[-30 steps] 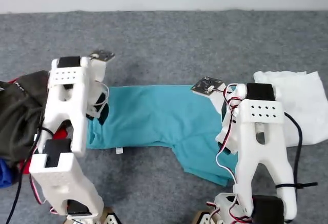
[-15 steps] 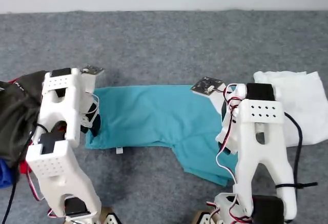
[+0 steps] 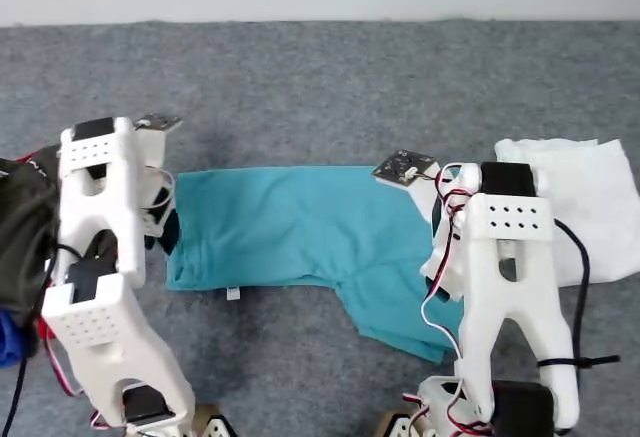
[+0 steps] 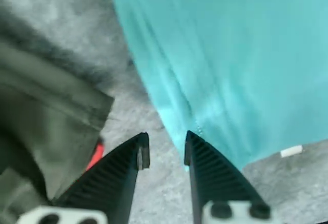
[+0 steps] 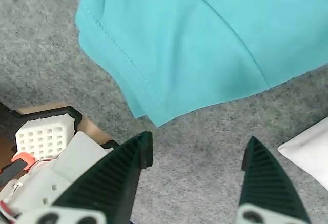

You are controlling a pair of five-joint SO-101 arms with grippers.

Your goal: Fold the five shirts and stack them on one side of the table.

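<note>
A teal shirt lies spread flat mid-table, one sleeve pointing toward the right arm. My left gripper hovers at the shirt's left edge, next to a heap of dark shirts. In the left wrist view the left gripper is open a narrow gap over bare carpet, between the teal shirt's hem and an olive-dark shirt. My right gripper is open above the carpet just off the teal sleeve, holding nothing.
A folded white shirt lies at the right side; its corner is near the right gripper. Red and blue cloth peeks from the dark heap. The arm bases stand at the near edge. Grey carpet covers the far half.
The left arm has swung leftward, off the teal shirt's left end toward the dark heap. The shirt's left edge now lies uncovered. The right arm has kept still.
</note>
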